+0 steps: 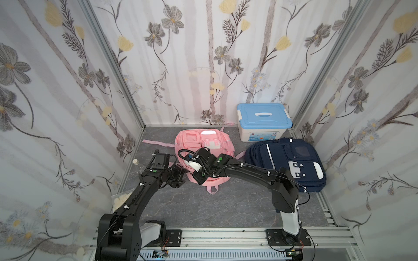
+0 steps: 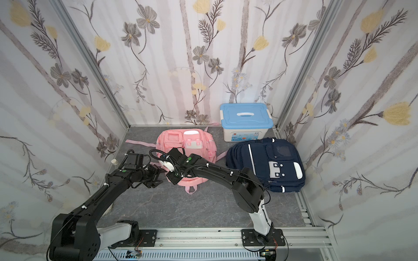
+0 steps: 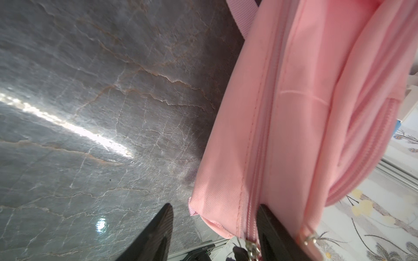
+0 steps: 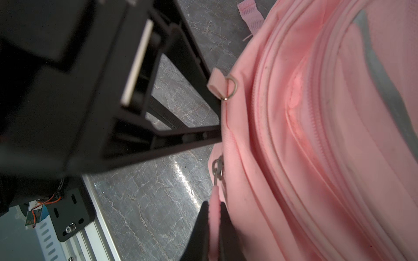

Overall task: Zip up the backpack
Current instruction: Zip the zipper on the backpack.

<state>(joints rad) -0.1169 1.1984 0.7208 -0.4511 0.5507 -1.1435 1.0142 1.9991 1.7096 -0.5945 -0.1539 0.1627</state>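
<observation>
Pink backpack [image 1: 203, 142] lies flat mid-table [image 1: 226, 203], toward the back edge, front pockets up, seen in both top views [image 2: 185, 140]. Right gripper [image 4: 214, 203] is at the bag's near-left corner, its fingers [image 4: 201, 226] pinched tight on a pink pull tab [image 4: 214, 214] w/ no gap left. The tab runs straight to a metal slider [image 4: 217, 168] on the bag's side. Left gripper [image 3: 214, 205] sits at the bag's left side, fingers approx half apart and clamping nothing. One finger [image 3: 158, 230] is over bare table w/ a gap to the fabric. The other finger [image 3: 271, 230] lies against the pink fabric beside a zipper line, so the bag's corner sits btwn the two. In the right wrist view the left gripper [image 4: 218, 117] has its tips at the bag's edge, and a 2nd tab w/ wire ring [image 4: 220, 85] is just beside one finger; can't tell if they touch. Navy backpack [image 1: 287, 162] lies along the table's right edge. Blue-lidded box [image 1: 263, 119] stands in the back-right corner. Both are well apart from the grippers.
</observation>
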